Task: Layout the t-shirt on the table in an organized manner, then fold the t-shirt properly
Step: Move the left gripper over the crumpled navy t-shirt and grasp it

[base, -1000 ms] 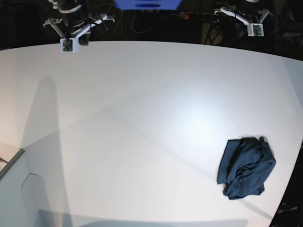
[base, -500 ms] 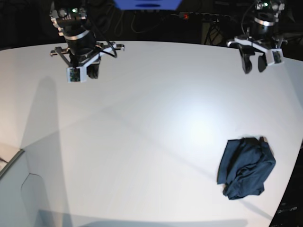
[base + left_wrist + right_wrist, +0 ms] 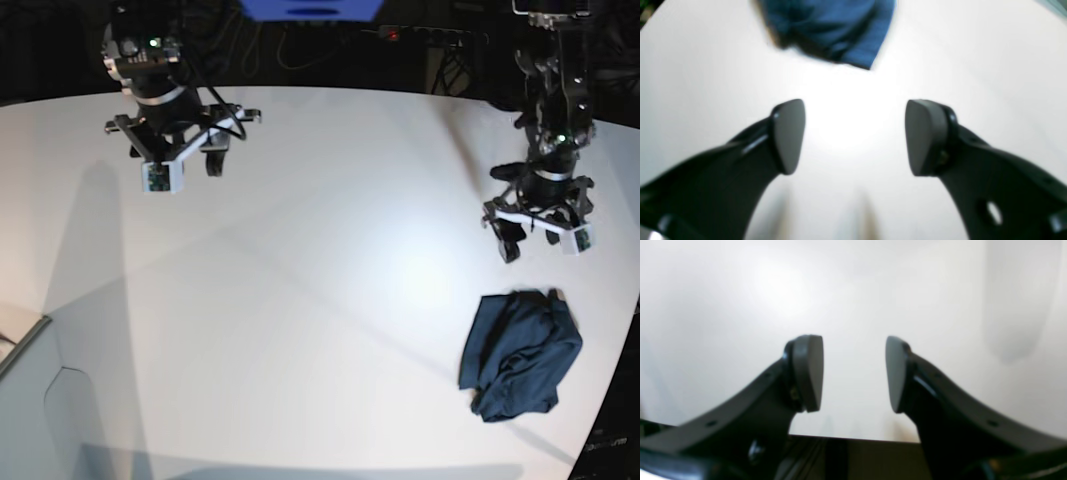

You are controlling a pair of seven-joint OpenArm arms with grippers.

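The navy t-shirt (image 3: 520,354) lies crumpled on the table (image 3: 300,280); my left gripper (image 3: 529,241) and right gripper (image 3: 198,163) both stand open, empty.

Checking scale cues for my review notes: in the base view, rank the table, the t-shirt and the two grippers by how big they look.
1. The table, by far the largest.
2. The t-shirt, crumpled in a heap.
3. The right gripper and the left gripper look about alike; I would not rank them.
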